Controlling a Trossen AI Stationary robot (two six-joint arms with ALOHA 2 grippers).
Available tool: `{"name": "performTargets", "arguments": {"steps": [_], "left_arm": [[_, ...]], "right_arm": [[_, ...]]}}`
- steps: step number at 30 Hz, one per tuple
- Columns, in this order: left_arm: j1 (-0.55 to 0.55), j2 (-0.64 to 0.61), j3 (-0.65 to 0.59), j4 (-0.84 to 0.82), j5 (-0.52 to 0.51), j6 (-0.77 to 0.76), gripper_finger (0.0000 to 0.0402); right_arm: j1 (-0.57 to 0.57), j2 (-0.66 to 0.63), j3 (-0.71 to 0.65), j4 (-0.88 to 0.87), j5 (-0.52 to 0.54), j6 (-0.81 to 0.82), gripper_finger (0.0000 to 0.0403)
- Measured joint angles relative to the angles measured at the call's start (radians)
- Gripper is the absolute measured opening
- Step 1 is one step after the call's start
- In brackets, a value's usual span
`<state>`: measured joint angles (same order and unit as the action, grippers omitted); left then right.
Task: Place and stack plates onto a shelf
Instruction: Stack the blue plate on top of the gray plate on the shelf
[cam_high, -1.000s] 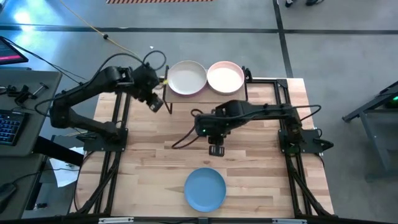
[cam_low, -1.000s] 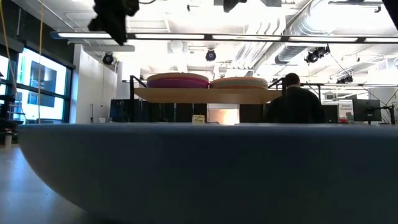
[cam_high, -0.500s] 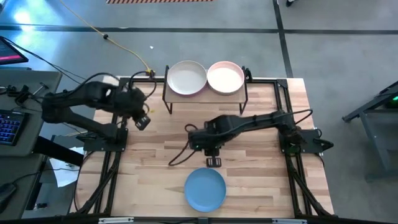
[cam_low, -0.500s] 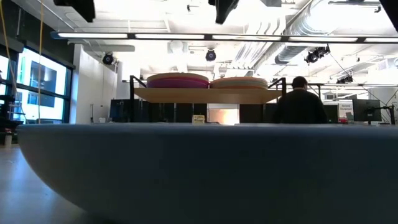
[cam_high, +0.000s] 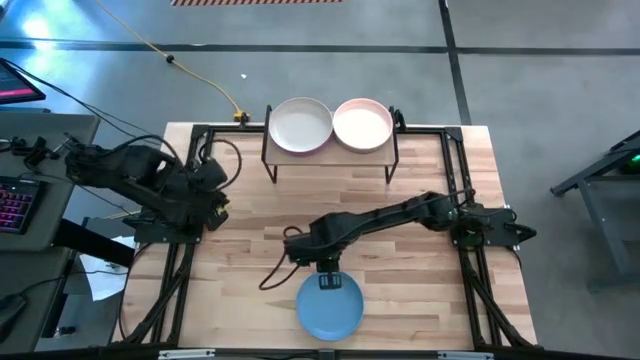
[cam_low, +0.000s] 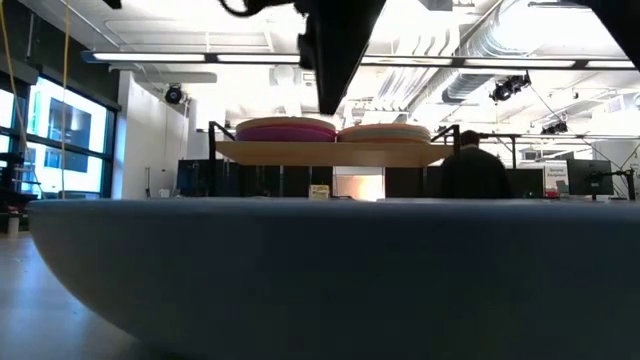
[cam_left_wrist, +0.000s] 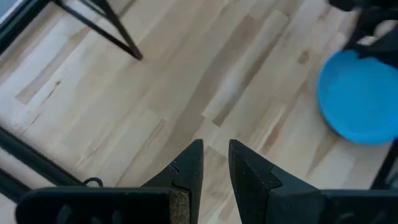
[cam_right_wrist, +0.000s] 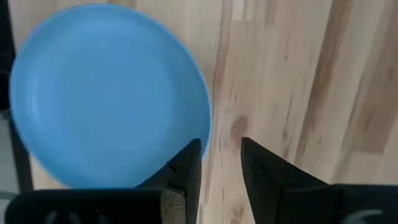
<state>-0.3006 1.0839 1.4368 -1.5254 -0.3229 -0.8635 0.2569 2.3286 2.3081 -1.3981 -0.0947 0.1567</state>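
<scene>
grey floor (cam_high: 520, 60), ceiling light strips (cam_low: 420, 58), windows (cam_low: 60, 130)

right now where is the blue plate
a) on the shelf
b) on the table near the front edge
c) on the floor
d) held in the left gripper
b: the blue plate lies flat on the table by its front edge, with the right gripper above its rim, while the shelf stands at the far edge.

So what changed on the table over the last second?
The right claw moved from mid-table toward the near edge and now hangs over the far rim of the round blue plate, not gripping it. The left claw pulled back from beside the small wood-topped shelf to the table's left edge. The blue plate, the shelf and the two stacks on it stayed put.
</scene>
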Motion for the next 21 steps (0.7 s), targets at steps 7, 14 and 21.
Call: {"name": "performTargets", "arguments": {"steps": [7, 14, 21], "left_arm": [[-0.100, 0.000, 0.000, 0.001, -0.006, -0.026, 0.0065], [-0.182, 0.000, 0.000, 0.004, -0.013, -0.052, 0.0065], [-0.240, 0.000, 0.000, 0.004, -0.048, -0.077, 0.0065]], "right_arm": [[0.006, 0.059, 0.000, 0.033, 0.001, 0.000, 0.0092], [0.036, 0.075, 0.000, 0.074, 0.062, 0.003, 0.0092], [0.042, 0.121, 0.001, 0.080, 0.050, -0.004, 0.0092]]}}
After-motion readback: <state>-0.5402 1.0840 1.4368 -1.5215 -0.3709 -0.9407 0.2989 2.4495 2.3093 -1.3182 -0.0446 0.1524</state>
